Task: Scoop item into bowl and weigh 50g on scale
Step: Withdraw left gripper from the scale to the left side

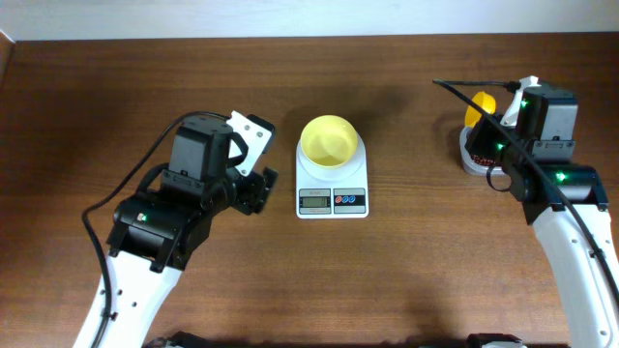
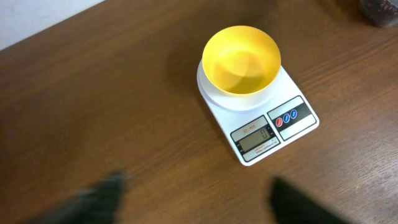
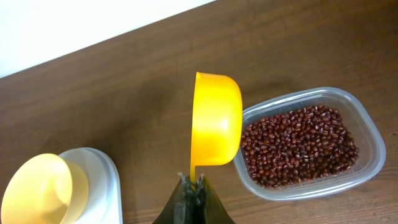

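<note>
The pale-yellow bowl (image 1: 327,141) stands empty on the white scale (image 1: 332,188) at mid table; the left wrist view shows the bowl (image 2: 241,59) and the scale (image 2: 292,127) too. My left gripper (image 2: 199,205) is open over bare wood, just left of the scale, holding nothing. My right gripper (image 3: 196,183) is shut on the handle of a yellow scoop (image 3: 216,121), which is turned on its side beside the red-brown beans (image 3: 298,144). From overhead the scoop (image 1: 481,106) shows at the far right, behind my right arm.
The beans lie in a clear plastic container (image 3: 367,124), right of the scoop. From overhead the right arm covers most of that container (image 1: 471,159). The table's back edge meets a white wall (image 3: 93,25).
</note>
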Available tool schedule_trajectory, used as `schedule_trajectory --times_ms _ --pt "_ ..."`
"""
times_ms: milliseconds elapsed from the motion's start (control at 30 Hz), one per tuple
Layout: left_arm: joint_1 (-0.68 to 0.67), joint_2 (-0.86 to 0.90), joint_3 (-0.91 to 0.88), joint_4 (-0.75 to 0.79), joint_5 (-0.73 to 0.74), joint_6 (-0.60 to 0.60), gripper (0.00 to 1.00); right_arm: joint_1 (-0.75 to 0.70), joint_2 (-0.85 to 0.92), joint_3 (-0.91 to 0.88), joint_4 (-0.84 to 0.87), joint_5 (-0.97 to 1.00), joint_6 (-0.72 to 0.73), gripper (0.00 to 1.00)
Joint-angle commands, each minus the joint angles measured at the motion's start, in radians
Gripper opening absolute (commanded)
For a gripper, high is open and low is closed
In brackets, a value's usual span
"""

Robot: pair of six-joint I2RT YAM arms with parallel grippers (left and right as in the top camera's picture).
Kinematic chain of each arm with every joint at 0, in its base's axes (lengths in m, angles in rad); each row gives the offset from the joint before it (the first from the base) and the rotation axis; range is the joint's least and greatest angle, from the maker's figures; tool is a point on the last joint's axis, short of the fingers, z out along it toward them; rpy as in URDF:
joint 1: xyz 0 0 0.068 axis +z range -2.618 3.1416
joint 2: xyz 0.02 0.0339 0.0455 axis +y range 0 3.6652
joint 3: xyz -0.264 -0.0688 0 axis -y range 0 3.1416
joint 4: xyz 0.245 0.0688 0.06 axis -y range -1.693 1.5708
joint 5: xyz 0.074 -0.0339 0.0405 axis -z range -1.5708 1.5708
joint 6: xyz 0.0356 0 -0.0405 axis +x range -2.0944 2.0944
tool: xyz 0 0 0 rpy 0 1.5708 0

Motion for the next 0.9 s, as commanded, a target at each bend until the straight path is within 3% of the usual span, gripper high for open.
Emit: schedule_trajectory --times_ms 0,100,233,333,433,533,867 --pt "0.006 0.009 0.011 -0.007 -0.027 0.021 0.99 -0.003 0.003 0.020 -0.016 -0.011 -0.006 0.04" --pt "0.006 0.016 0.010 -0.043 0.030 0.006 0.99 -0.003 0.003 0.020 -0.019 -0.011 -0.006 0.04" --pt "0.006 0.021 0.011 -0.143 0.135 0.402 0.99 -0.003 0.003 0.020 -0.023 -0.011 -0.007 0.04" --pt "0.007 0.023 0.011 -0.207 0.183 0.507 0.99 -0.003 0.003 0.020 -0.024 -0.011 -0.007 0.04" --pt "0.056 0.026 0.011 -0.195 0.211 0.538 0.99 -0.003 0.003 0.020 -0.027 -0.011 -0.006 0.04" --pt "0.126 0.039 0.011 -0.207 0.359 0.615 0.99 -0.003 0.003 0.020 -0.043 -0.011 -0.006 0.04" --pt "0.137 0.109 0.011 -0.203 0.314 0.627 0.99 -0.003 0.003 0.020 -0.082 -0.011 -0.007 0.04"
